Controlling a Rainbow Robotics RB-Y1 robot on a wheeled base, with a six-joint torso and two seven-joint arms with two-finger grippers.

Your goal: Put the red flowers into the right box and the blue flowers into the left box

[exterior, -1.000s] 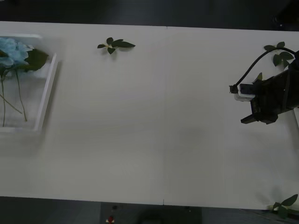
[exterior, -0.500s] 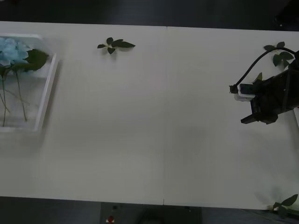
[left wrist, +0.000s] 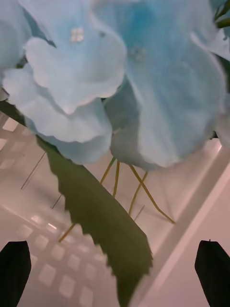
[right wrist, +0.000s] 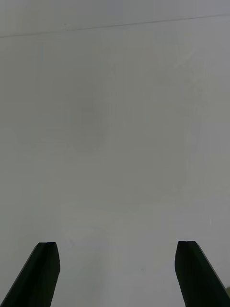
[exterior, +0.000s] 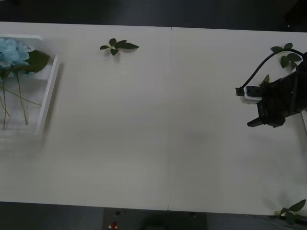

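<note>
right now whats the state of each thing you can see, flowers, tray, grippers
blue flowers: lying in the left tray, stems inside it
left tray: flat on the table, holding the blue flowers
left gripper: open, above the tray, holding nothing
right gripper: open, empty, over bare table
leaf sprig: loose on the table, outside any tray

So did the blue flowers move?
Yes, a little. The blue flowers' stems have shifted inside the left box: one now slants toward its right rim. The blooms stay at the far end. The left gripper is open above them.
</note>
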